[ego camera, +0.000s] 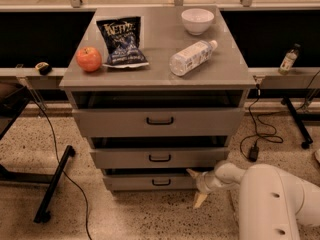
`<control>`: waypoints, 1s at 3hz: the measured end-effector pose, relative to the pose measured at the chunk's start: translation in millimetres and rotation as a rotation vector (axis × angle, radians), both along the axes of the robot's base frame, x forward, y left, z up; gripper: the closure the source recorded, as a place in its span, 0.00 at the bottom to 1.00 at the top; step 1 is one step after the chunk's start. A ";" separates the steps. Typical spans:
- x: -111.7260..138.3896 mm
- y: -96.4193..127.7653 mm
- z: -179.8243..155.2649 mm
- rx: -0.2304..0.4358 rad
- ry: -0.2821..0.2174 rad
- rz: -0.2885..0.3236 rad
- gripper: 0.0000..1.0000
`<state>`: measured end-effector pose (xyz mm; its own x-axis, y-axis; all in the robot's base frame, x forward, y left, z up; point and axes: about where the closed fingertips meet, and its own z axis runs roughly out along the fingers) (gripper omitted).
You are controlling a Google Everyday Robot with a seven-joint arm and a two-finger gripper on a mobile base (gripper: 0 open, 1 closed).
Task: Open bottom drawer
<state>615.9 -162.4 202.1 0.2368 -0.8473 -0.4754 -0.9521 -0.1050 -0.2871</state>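
Note:
The bottom drawer [150, 182] is the lowest and slimmest grey front of the cabinet, with a small black bar handle [161, 182] at its centre. It stands a little out from the cabinet, like the two drawers above it. My gripper [196, 187] is at the drawer's right end, low near the floor, on the white arm [272, 199] that comes in from the lower right. Its fingers are spread apart. One fingertip [191, 173] points at the drawer's upper right corner and the other hangs down toward the floor. It holds nothing and is to the right of the handle.
On the cabinet top [230, 74] lie a red apple [88, 59], a dark chip bag [121, 40], a plastic bottle [192, 57] on its side and a white bowl [197, 20]. A black stand leg [54, 184] and cable lie at left. Cables and a plug [253, 152] lie at right.

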 end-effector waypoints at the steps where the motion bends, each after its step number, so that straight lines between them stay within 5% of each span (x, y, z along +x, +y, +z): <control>1: 18.4 -7.4 -14.1 -0.006 -0.011 -0.072 0.03; 2: 26.1 -9.8 -21.9 -0.016 -0.011 -0.101 0.07; 3: 26.7 -13.4 -27.2 -0.021 0.002 -0.122 0.32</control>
<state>642.5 -175.8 174.8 0.1302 -0.8795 -0.4578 -0.9588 0.0060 -0.2841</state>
